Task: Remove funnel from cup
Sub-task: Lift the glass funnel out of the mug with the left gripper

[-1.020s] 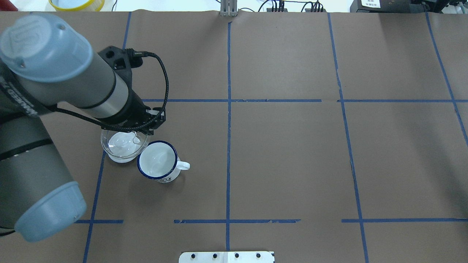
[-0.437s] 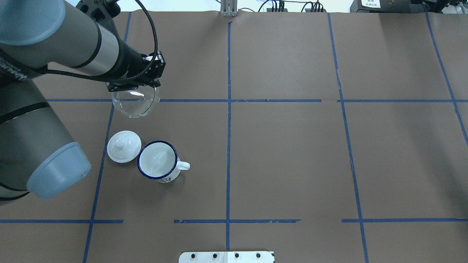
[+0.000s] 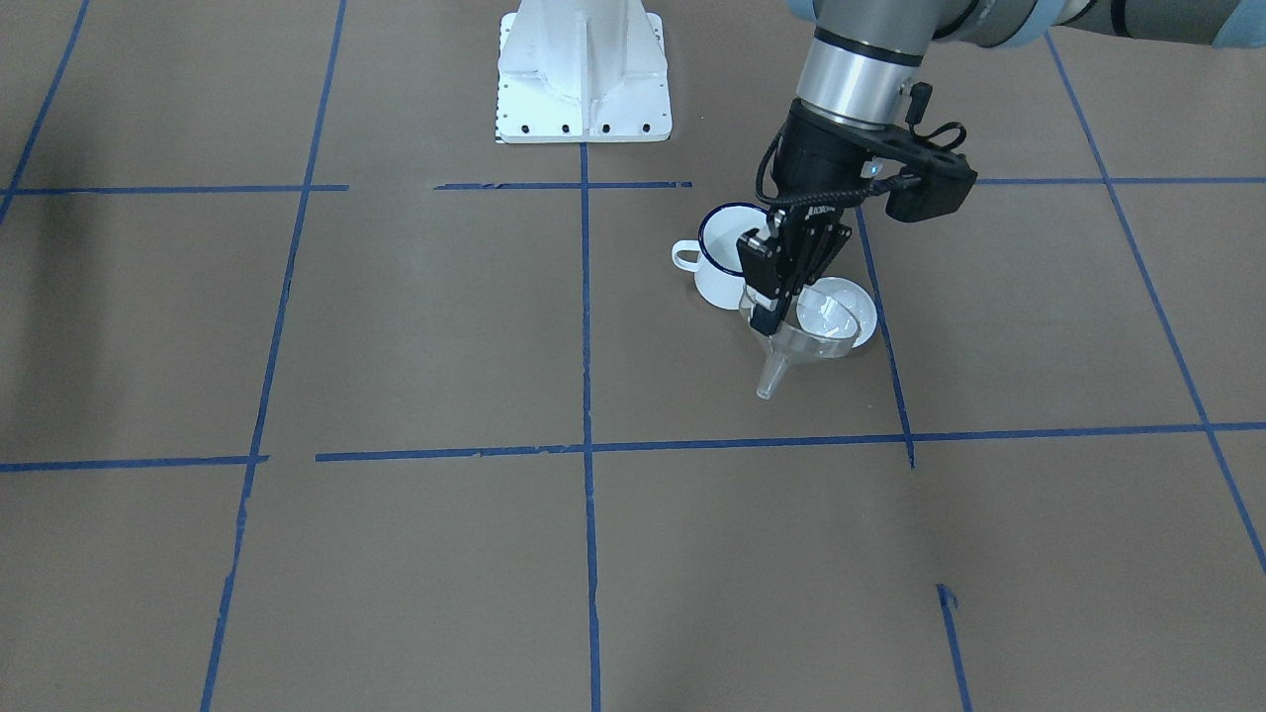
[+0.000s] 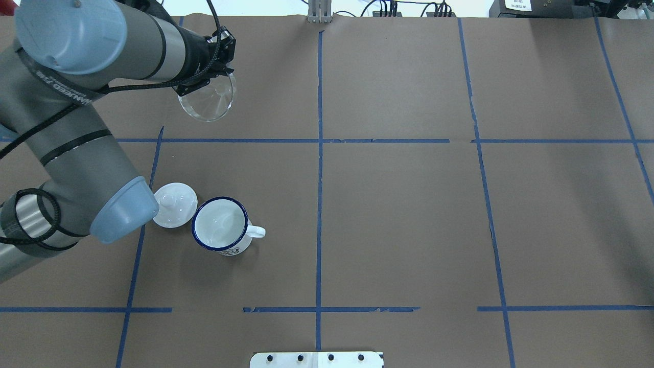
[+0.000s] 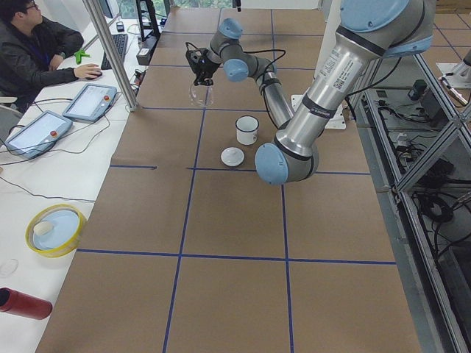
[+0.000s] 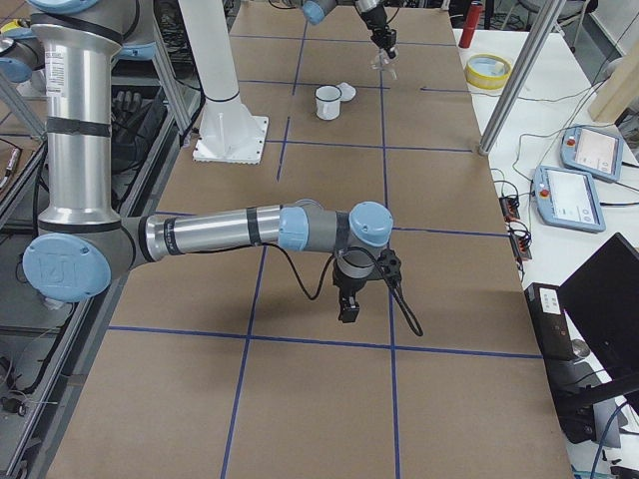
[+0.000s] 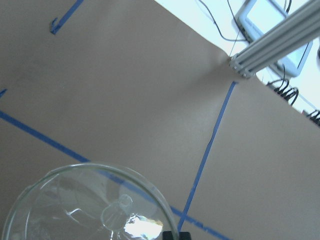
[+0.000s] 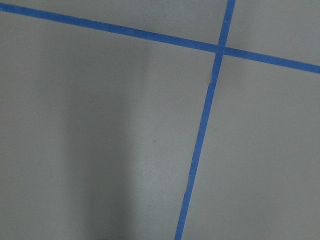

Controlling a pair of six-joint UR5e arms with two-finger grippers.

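Observation:
The clear funnel (image 4: 207, 100) hangs in the air from my left gripper (image 4: 216, 72), which is shut on its rim. In the front view the funnel (image 3: 803, 341) is tilted, its spout pointing down over bare table, and the gripper (image 3: 767, 312) pinches the rim. The funnel fills the bottom of the left wrist view (image 7: 90, 205). The cup (image 4: 220, 225), a white mug with a blue rim, stands upright and empty, well nearer the robot than the funnel. My right gripper (image 6: 347, 307) hovers over bare table far from both; I cannot tell if it is open.
A white knobbed lid (image 4: 175, 205) lies next to the cup, on its left. The white base plate (image 4: 317, 359) sits at the near table edge. A side table with tablets (image 5: 90, 101) and an operator (image 5: 33, 44) lies past the far edge.
My left gripper has carried the funnel up and away from the robot, from over the lid to past the far tape line. The lid now shows uncovered. The cup has not moved.

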